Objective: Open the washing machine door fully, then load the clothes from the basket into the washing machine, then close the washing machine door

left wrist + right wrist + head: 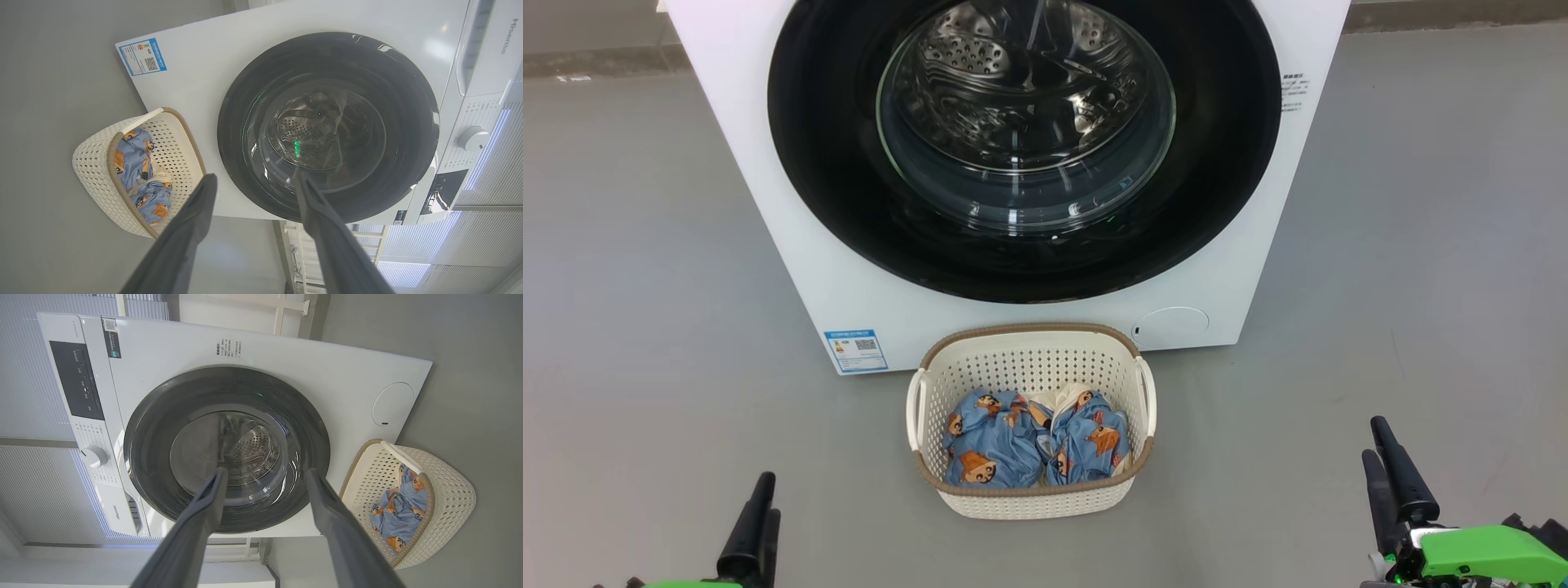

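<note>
Grey floor (645, 327); both jaws spread wide, empty.

The top edge of the head view cuts off the washing machine (768, 204) above its door (817, 163), whose upper rim is lost too. The bottom edge cuts the left hand (766, 490), leaving little beyond its dark fingers (750, 531). The right hand (1374, 439) loses part of its green body at the corner. Print on the blue label (855, 349) and the small text (1292, 91) on the machine's front are too small to read. The basket (1029, 331) wall hides the lower clothes (996, 441), so the number of pieces cannot be told. In both wrist views blurred fingers cover parts of the door.
</note>
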### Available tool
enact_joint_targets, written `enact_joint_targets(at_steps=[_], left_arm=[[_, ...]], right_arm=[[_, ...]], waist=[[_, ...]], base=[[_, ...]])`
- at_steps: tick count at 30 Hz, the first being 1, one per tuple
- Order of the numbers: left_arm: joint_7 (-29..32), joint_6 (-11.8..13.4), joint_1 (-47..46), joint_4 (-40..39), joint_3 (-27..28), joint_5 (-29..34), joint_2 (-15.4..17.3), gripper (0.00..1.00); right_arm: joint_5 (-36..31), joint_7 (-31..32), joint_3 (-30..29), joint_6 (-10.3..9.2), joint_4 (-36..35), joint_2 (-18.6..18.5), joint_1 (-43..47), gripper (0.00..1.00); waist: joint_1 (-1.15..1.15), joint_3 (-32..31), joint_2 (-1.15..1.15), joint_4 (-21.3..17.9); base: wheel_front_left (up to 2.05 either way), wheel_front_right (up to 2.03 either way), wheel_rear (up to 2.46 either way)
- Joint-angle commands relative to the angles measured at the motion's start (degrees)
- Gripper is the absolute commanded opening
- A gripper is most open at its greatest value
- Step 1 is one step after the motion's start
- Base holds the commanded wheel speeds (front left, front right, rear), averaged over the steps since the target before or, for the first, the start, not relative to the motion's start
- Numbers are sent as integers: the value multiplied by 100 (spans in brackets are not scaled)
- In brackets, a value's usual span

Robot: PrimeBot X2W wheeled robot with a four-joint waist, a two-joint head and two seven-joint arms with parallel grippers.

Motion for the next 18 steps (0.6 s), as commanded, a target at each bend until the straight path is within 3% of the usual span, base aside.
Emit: enact_joint_targets(at_steps=[1,18], left_arm=[[-48,-9,-166,-193,10,96,106,100],[-337,-11,-165,-344,-117,931,223,100]], right_arm=[[-123,-65,86,2,-188,-103,-201,100],[-1149,-357,340,3,-355,-254,-288,100]], waist=[[-1,-1,0,0],[-1,-2,0,10]], base=[[0,0,0],[0,0,0]])
